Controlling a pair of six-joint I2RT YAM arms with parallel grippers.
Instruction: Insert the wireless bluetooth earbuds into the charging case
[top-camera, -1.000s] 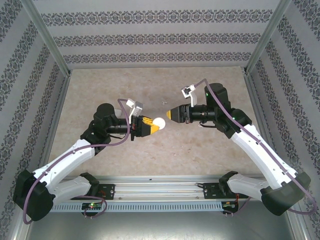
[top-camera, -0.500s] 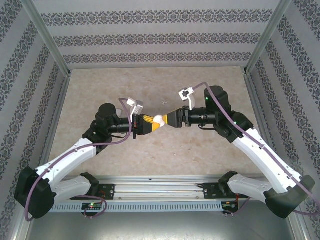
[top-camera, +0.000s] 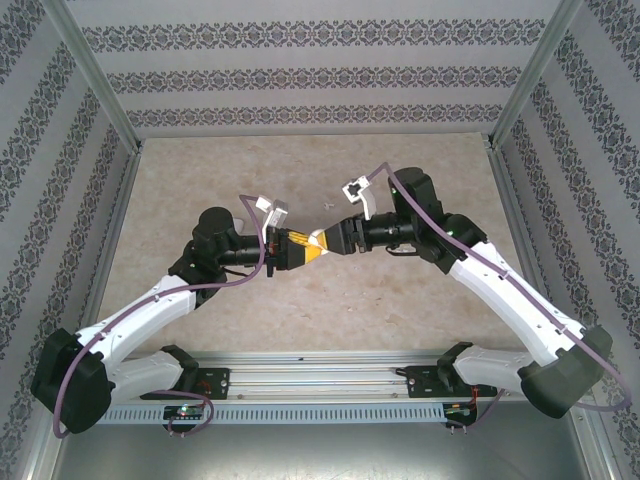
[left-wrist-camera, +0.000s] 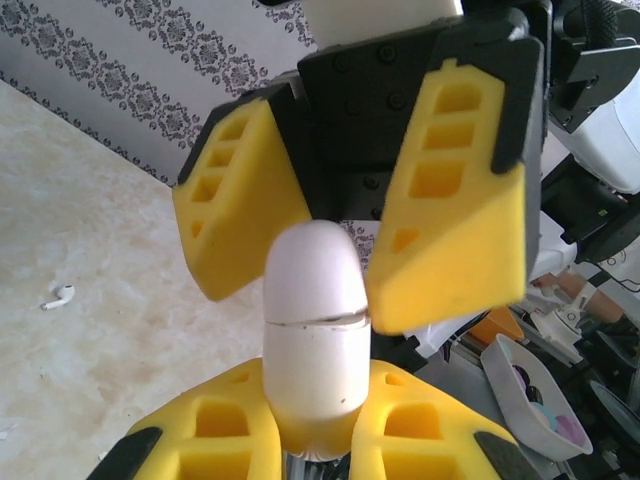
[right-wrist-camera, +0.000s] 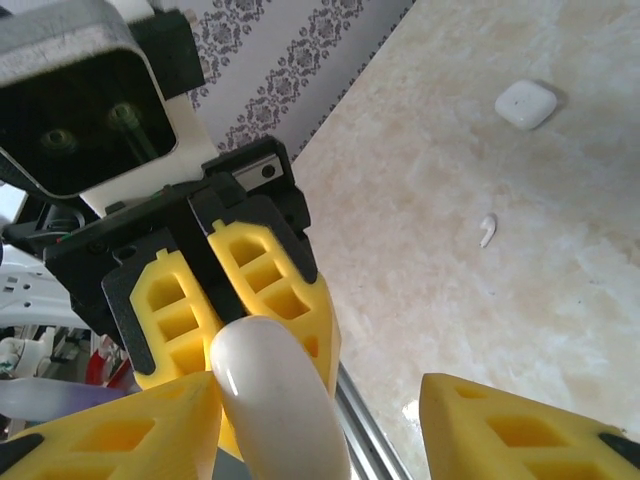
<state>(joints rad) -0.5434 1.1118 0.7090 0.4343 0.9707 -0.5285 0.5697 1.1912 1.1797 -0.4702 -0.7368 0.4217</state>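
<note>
1. The left tool is closed on the charging case and holds it in the air above the middle of the counter.
2. In the left wrist view its two yellow fingers press on the lower half of the case from both sides. The case stands upright out of them with its narrow side to the camera.
3. A thin seam runs across the case about halfway up, and the upper part sits closed on the lower part.
4. The right tool comes to the case from the opposite side. Its jaws are open and stand around the upper half of the case without clamping it.
5. In the right wrist view, one finger of the right tool lies against the case. The other finger is well apart from it, with a clear gap between.
6. One earbud lies on the counter, apart from both tools.
7. Near this earbud lies a small white rounded-square box, flat on the counter. I cannot tell what it is.
8. The left wrist view also has an earbud lying on the counter, to the side of the tools. I cannot tell if it is the same one.
9. At the lower right of the same view, off the counter, is a white tray with small coloured pieces inside.
</note>
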